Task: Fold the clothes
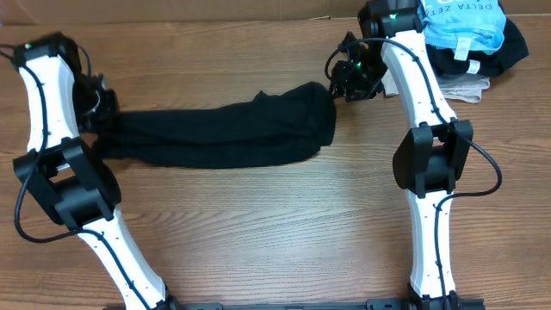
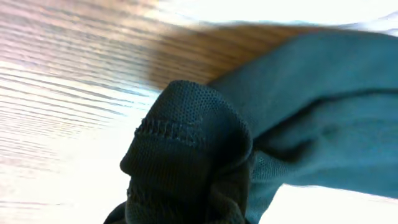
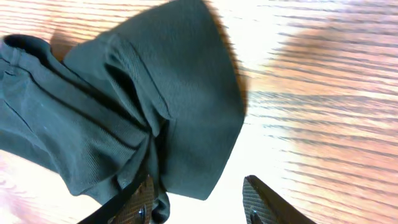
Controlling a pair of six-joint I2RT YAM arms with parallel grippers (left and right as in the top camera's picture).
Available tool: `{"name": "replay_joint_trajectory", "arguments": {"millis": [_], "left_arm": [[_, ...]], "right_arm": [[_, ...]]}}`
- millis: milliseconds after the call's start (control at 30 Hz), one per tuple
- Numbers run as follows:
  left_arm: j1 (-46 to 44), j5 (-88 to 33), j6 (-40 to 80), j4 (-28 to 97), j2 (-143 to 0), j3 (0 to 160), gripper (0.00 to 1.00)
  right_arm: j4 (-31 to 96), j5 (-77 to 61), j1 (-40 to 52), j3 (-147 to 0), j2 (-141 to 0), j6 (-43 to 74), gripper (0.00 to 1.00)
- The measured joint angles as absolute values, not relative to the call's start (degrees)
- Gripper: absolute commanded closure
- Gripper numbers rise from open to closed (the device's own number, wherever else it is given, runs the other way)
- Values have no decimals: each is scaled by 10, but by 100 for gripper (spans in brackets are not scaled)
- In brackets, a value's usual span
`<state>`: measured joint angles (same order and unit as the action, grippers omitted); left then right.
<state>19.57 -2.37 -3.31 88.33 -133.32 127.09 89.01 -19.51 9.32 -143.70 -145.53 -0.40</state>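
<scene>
Black shirt [image 1: 224,133] lay bunched across the wooden counter [image 1: 258,232]; left pincer [image 1: 102,116] clamped on its nine o'clock end, right pincer [image 3: 198,193] apart at its three o'clock end.

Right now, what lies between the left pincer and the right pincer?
Only the plain black thin-fabric T-shirt. In the overhead view it lies as a crumpled band on the wooden table, running from the left pincer to the right pincer.
</scene>
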Motion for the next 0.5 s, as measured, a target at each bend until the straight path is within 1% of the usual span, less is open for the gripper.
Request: {"name": "replay_joint_trajectory", "arguments": {"millis": [100, 233, 367, 500], "left_arm": [[169, -32, -32, 899, -1333, 1287, 96], [108, -51, -31, 901, -1333, 1287, 96], [41, -73, -26, 878, -1333, 1287, 96], [-37, -86, -8, 835, -1333, 1287, 92]], "right_arm": [[890, -197, 96, -1437, -1455, -2, 50], [892, -198, 96, -1437, -1455, 0, 50], [892, -200, 96, -1437, -1455, 0, 49], [891, -202, 95, -1437, -1455, 0, 49]]}}
